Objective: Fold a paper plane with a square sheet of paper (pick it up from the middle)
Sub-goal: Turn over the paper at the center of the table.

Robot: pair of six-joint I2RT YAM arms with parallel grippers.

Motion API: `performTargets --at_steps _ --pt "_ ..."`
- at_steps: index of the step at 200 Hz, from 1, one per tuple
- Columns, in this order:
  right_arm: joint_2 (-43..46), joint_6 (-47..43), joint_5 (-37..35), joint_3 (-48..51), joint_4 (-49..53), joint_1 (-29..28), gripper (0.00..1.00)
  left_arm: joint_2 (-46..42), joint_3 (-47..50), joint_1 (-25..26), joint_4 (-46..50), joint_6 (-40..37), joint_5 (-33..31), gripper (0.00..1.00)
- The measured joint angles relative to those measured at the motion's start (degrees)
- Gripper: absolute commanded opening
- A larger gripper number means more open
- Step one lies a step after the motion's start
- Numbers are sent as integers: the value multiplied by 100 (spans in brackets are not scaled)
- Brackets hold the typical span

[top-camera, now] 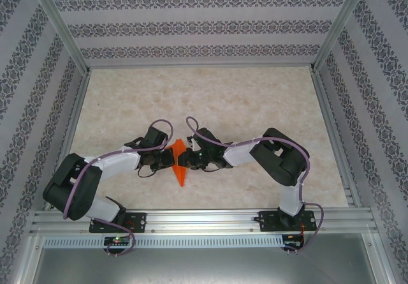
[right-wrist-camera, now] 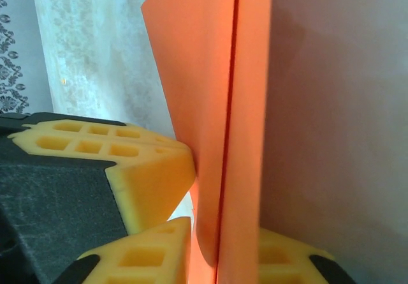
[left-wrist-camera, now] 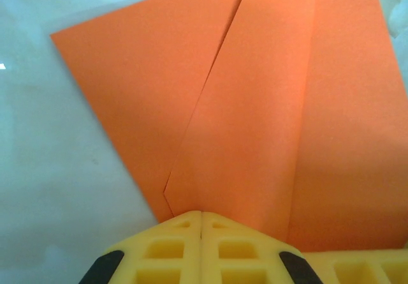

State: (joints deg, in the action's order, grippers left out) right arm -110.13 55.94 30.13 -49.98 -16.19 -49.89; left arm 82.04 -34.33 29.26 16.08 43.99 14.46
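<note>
Paper [top-camera: 181,169]: bright orange, unmarked, partly folded into a narrow pointed form. It sits at mid-table with its long axis running near to far and the sharper tip toward the near edge. Left wrist view: overlapping flaps, one flap edge slanting across a broader layer, with a straight crease beside it. Right wrist view: seen edge-on and upright, the layers meeting along a vertical fold and the lower edge curling.
</note>
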Motion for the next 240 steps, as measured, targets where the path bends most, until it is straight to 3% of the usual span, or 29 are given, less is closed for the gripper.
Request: performTargets --at_steps 20,57,87,116,144,167,188,240 --pt "13 -26 -2 0 50 0 7 -136 0 0 17 2 -2 3" --pt "280 -76 -26 -13 407 15 7 -765 0 0 81 81 24 13" --pt "1027 -407 -439 -107 1423 129 9 -1567 -4 0 260 221 -22 21" --pt "1937 -1185 -1746 -857 3569 323 11 -2194 -68 0 527 269 -201 24" --pt "2175 -1768 -3375 -1875 5525 299 12 -2476 -76 0 802 304 -516 24" --pt "1816 -1884 -4712 -2468 7012 48 13 -2750 -76 0 1062 398 -920 25" --pt "1158 -1858 -5506 -2796 7917 -308 14 -3139 -76 0 1355 535 -1394 26" --pt "-761 -1687 -6072 -3912 8841 -1067 18 -4317 -4 0 2009 918 -2404 30"
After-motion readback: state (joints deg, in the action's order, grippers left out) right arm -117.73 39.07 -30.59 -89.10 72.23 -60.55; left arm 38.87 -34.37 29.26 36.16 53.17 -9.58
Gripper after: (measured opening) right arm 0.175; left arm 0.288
